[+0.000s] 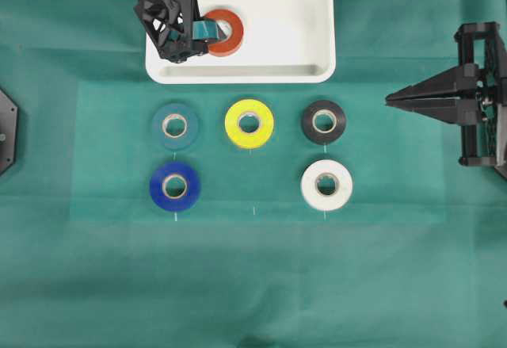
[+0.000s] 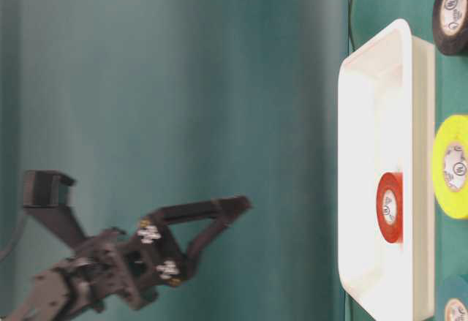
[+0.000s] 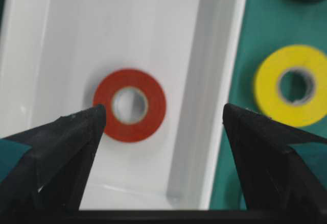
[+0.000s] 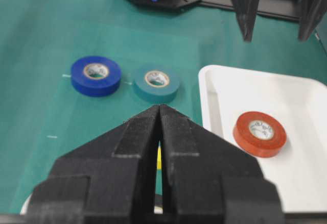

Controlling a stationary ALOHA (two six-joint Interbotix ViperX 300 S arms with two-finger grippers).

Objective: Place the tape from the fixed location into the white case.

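The red-orange tape (image 1: 230, 36) lies flat on the floor of the white case (image 1: 293, 23), near its left end. In the left wrist view the tape (image 3: 130, 105) is below and apart from my left gripper (image 3: 163, 113), which stands open with nothing between its fingers. From table level that gripper (image 2: 235, 205) hangs well above the tape (image 2: 390, 208) and the case (image 2: 365, 153). My right gripper (image 1: 390, 98) is shut and empty at the right edge of the cloth. Its wrist view looks over its shut tips (image 4: 160, 106) towards the tape (image 4: 259, 133).
On the green cloth in front of the case lie a teal roll (image 1: 175, 125), a yellow roll (image 1: 249, 123), a black roll (image 1: 323, 121), a dark blue roll (image 1: 174, 185) and a white roll (image 1: 326, 184).
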